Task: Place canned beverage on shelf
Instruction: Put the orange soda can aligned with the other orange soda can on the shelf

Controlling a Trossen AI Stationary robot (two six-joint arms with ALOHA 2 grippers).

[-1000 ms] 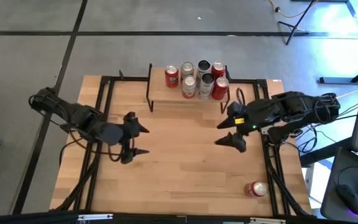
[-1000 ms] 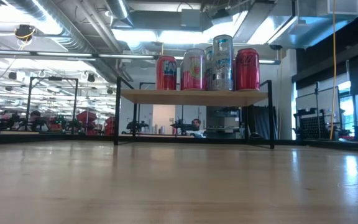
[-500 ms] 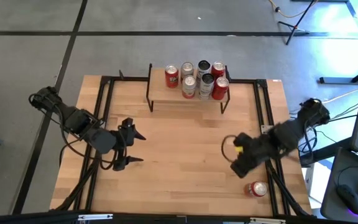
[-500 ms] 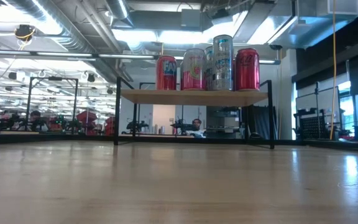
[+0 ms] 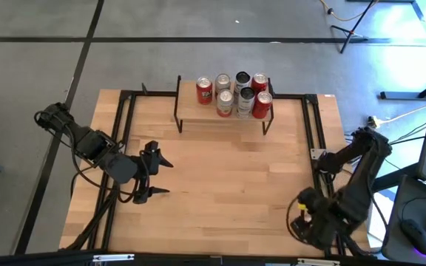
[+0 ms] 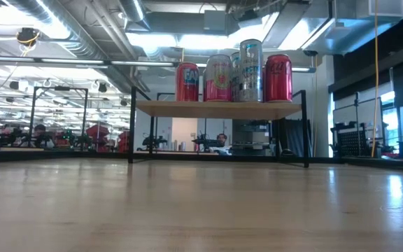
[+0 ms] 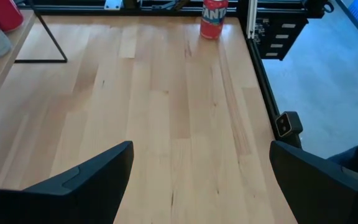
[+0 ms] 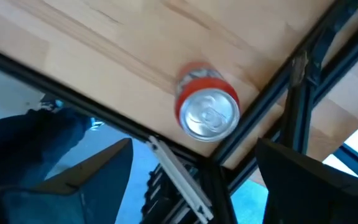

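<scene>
Seven cans (image 5: pixel 233 93) standing upright on the shelf (image 5: pixel 223 112), grouped toward its right end at the far middle of the wooden table (image 5: pixel 220 181); red, pink and silver cans among them, seen from table height as a tight cluster on the light plank (image 6: pixel 219 107) above thin black legs. One further can, an orange-red Fanta can (image 8: pixel 207 110), upright on the table at the near right corner, close beside the black frame rail; same can visible across the table from the left wrist camera (image 7: pixel 214 18). Hidden from overhead by the right arm. Right gripper (image 8: pixel 194 168) poised above this can at the near right corner, fingers (image 8: pixel 92 174) spread wide, can top showing between them, nothing held, no contact evident. Left gripper (image 5: pixel 156 176) at the left side of the table, well apart from both shelf and loose can, fingers (image 7: pixel 82 180) parted wide over bare wood, nothing held. Shelf's left end bare of cans. Room beyond the shelf cluttered with equipment; detail not legible.
</scene>
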